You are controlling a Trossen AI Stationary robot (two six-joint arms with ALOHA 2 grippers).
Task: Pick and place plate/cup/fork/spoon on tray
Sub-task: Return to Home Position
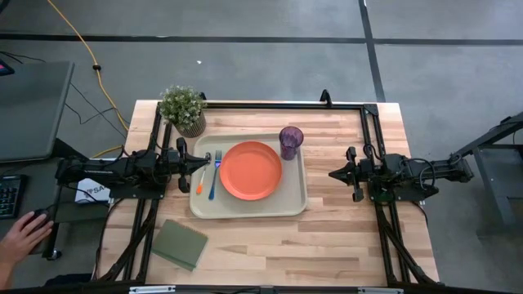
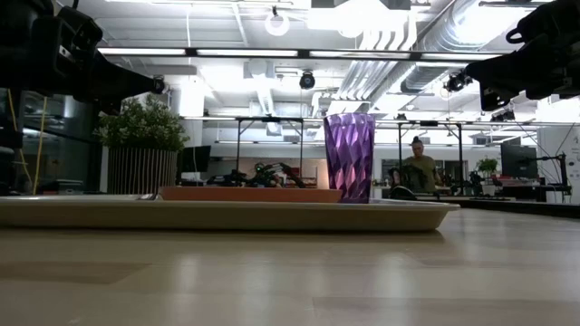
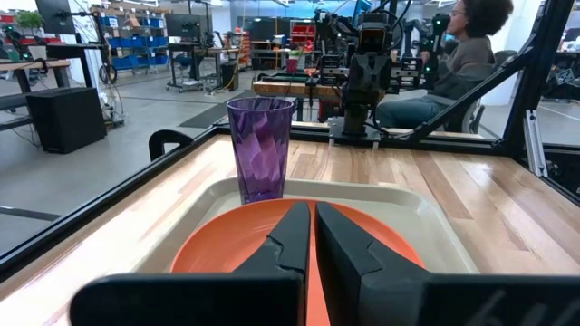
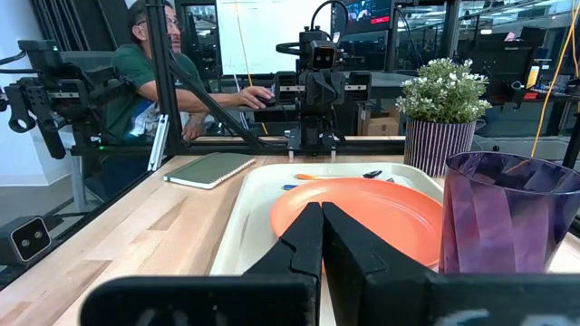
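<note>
The cream tray [image 1: 292, 204] lies mid-table. On it rest the orange plate [image 1: 250, 170], the purple cup [image 1: 291, 141] upright at its far right corner, and the blue-handled fork [image 1: 215, 175] and orange-handled spoon [image 1: 202, 178] side by side at its left end. My left gripper [image 1: 206, 163] is shut and empty, raised at the tray's left edge; in its wrist view [image 3: 313, 237] the plate [image 3: 227, 240] and cup [image 3: 261, 149] lie ahead. My right gripper [image 1: 333, 173] is shut and empty, raised right of the tray; its wrist view [image 4: 321, 237] shows the plate [image 4: 381, 217] and cup [image 4: 507, 213].
A potted plant [image 1: 183, 109] stands at the far left corner. A dark green pad [image 1: 181, 243] lies near the front left. A person's hand [image 1: 23, 237] rests off the table at the left. Bare wood lies in front of the tray.
</note>
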